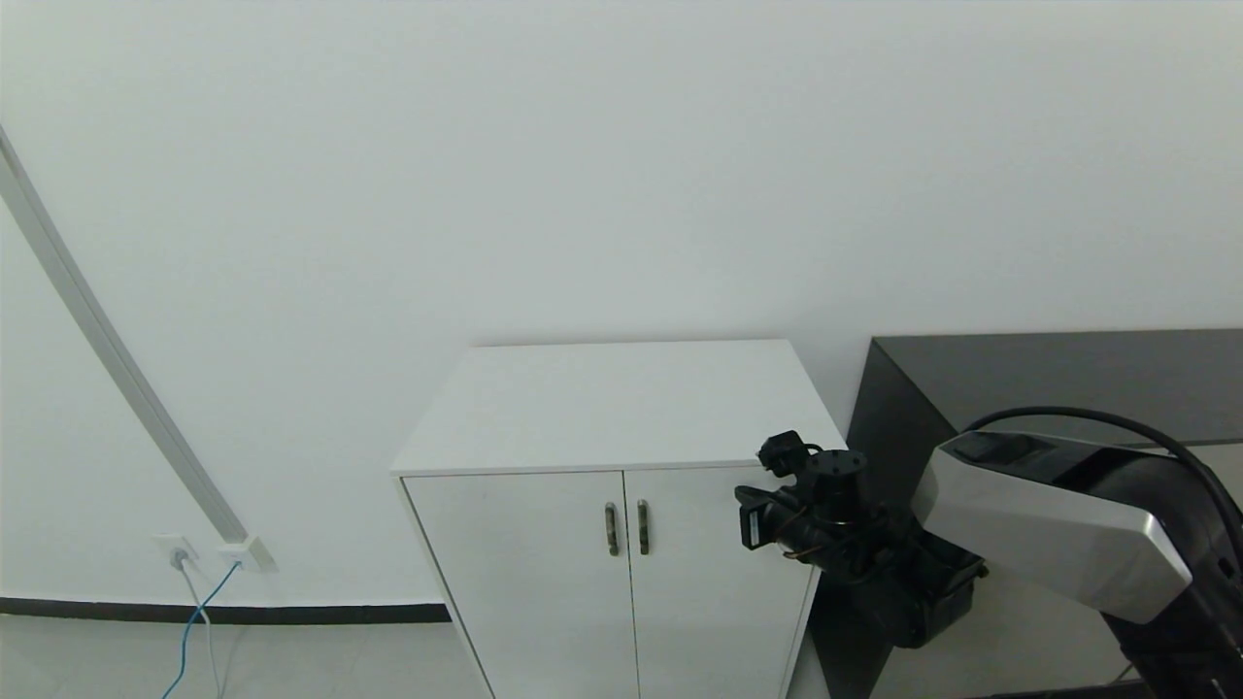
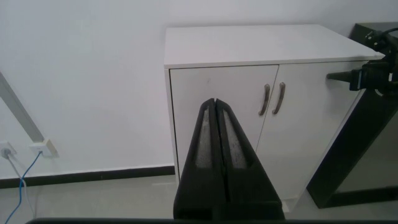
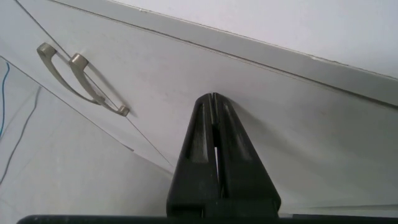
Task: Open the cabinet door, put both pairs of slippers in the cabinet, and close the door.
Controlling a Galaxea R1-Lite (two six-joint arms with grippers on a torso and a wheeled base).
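The white cabinet (image 1: 602, 408) stands against the wall with both doors closed. Two metal handles (image 1: 626, 528) sit side by side at the doors' meeting edge. My right gripper (image 1: 746, 520) is shut and empty, its tip close to the face of the right door (image 1: 709, 582), to the right of the handles. In the right wrist view, the gripper (image 3: 214, 99) points at the door panel, with the handles (image 3: 81, 78) off to one side. My left gripper (image 2: 214, 103) is shut and empty, held well back from the cabinet (image 2: 249, 46) and facing its left door (image 2: 211, 84).
A black piece of furniture (image 1: 1049, 369) stands right beside the cabinet. On the left wall are a slanted cable duct (image 1: 107, 349) and sockets (image 1: 209, 553) with cables hanging to the floor. Bare floor (image 2: 93, 196) lies in front of the cabinet.
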